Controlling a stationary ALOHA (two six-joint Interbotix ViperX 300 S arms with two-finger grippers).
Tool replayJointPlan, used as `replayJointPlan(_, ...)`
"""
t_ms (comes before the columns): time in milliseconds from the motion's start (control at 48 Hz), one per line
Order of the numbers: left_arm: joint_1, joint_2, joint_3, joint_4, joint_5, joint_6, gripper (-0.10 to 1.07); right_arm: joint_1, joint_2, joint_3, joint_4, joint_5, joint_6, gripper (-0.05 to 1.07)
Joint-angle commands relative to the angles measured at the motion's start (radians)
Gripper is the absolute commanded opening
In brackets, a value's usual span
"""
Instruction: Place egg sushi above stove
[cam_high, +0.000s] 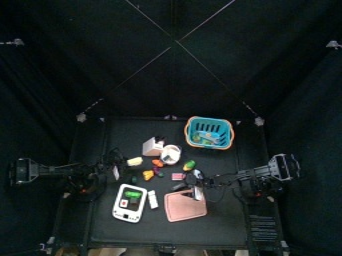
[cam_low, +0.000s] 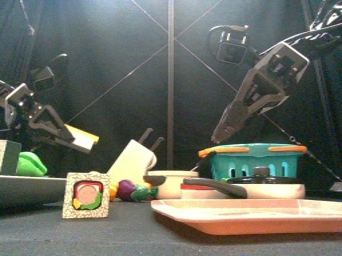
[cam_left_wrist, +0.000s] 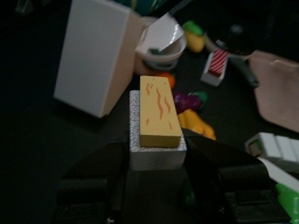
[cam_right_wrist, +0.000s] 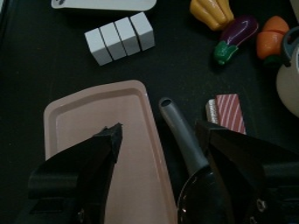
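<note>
Four cameras, one table

We look straight down from high overhead, level from the front edge, and close from both wrists; all share the pink tray (cam_high: 185, 209) (cam_low: 254, 212) (cam_left_wrist: 278, 83) (cam_right_wrist: 100, 140).

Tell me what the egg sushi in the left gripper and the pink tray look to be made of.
Egg sushi: a matte yellow slab on a speckled white block with crisp edges, likely painted wood or hard plastic. Pink tray: smooth, evenly pinkish, with a rounded raised rim and soft sheen, probably moulded plastic. The left gripper clamps the sushi's white base.

A robot test pen: black curtains (cam_high: 80, 60) enclosing a small table (cam_high: 120, 135).
</note>
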Motion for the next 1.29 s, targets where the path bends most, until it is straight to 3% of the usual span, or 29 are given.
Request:
replayJointPlan(0, 0.025, 0.002, -0.02, 0.0, 0.046, 0.0, 0.64, -0.003, -0.011, -0.012, 0.0, -0.008, -0.002, 0.97)
replayJointPlan(333, 0.04, 0.023, -0.015, -0.043, 0.101, -0.002, 0.66, -0.005, 0.002, -0.017, -0.005, -0.008, -0.002, 0.97)
replayJointPlan(583, 0.067, 0.143, -0.054, -0.066, 0.117, -0.002, 0.69, -0.009, 0.018, -0.032, -0.008, -0.008, -0.003, 0.97)
replayJointPlan(917, 0.071, 0.334, -0.149, -0.061, 0.216, 0.005, 0.7, -0.011, 0.032, -0.038, -0.008, -0.008, -0.003, 0.97)
replayJointPlan(1271, 0.067, 0.388, -0.179, -0.055, 0.268, 0.0, 0.79, -0.011, 0.034, -0.037, -0.008, -0.006, -0.003, 0.97)
